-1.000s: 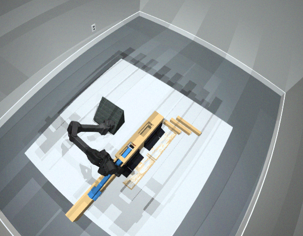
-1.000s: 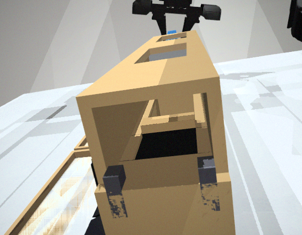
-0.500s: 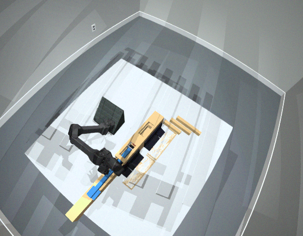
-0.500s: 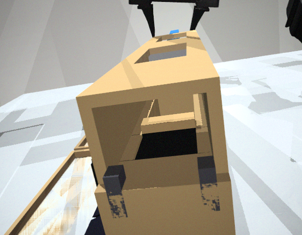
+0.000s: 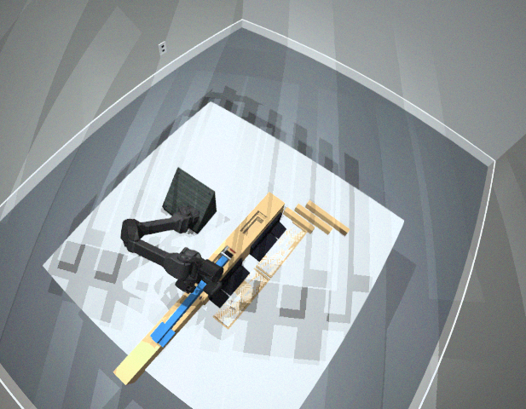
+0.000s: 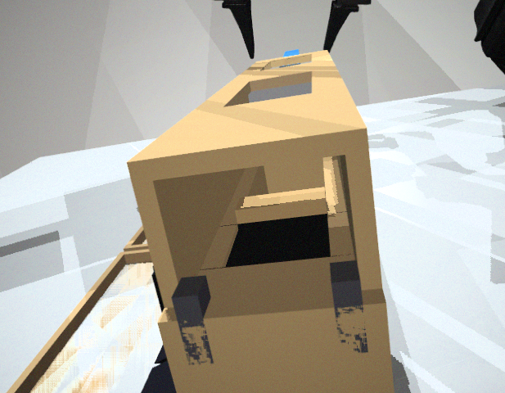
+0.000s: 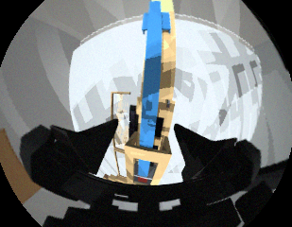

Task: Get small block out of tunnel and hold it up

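Top: can't make out fingertips under the black arm [image 5: 153, 253] [image 6: 498, 38]; see a small red patch, likely the block [image 5: 231, 251] [image 7: 143, 180], inside the tunnel [image 5: 271, 202] [image 6: 281, 122] [image 7: 147, 153], by the blue handle's [image 5: 179, 313] [image 6: 291, 53] [image 7: 152, 71] end. Exterior: shows gripper [image 5: 212, 279] [image 6: 289, 54] [image 7: 146, 124] cropped above, fingers wide apart, holding nothing; can't spot block. Wrist: shows red through window, unlike exterior; can't confirm any contact.

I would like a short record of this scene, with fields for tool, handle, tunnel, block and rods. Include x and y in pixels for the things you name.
tool: open, nothing held [image 6: 290, 54] [image 7: 146, 128]
handle: blue [image 5: 182, 309] [image 6: 291, 53] [image 7: 152, 71], sticking out of the tunnel
tunnel: tan [image 5: 236, 233] [image 6: 260, 120] [image 7: 165, 158], with openings in its top
block: not lifted; identity in the opening unclear
rods: three [image 5: 297, 219] [image 5: 313, 218] [image 5: 326, 217], beside the tunnel's far end from the handle
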Controlling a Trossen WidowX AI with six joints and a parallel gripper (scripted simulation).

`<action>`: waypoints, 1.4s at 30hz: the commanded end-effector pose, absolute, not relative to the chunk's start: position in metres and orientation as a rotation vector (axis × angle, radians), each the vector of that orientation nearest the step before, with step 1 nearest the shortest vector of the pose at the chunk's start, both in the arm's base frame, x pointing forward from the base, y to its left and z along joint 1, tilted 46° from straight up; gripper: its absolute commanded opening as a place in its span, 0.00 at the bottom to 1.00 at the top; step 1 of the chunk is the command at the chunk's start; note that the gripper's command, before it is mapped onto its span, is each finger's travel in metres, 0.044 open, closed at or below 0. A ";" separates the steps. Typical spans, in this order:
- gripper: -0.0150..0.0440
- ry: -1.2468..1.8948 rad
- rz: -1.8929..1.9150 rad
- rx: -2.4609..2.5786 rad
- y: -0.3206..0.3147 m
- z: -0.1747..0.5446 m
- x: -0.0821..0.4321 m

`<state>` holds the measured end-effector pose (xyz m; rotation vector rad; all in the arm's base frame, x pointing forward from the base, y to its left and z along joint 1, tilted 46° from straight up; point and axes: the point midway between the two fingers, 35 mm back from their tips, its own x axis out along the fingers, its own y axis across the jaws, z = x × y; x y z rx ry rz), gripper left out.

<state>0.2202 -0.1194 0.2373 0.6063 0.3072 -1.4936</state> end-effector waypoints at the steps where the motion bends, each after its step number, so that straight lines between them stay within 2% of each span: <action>1: 1.00 0.304 -1.495 0.602 -0.122 0.234 0.220; 19: 1.00 0.301 -1.494 0.601 -0.143 0.214 0.217; 33: 0.38 0.299 -1.499 0.597 -0.141 0.217 0.218; 36: 0.34 0.299 -1.499 0.597 -0.141 0.217 0.218; 38: 0.25 0.299 -1.499 0.598 -0.142 0.218 0.218; 42: 0.25 0.303 -1.500 0.602 -0.148 0.223 0.217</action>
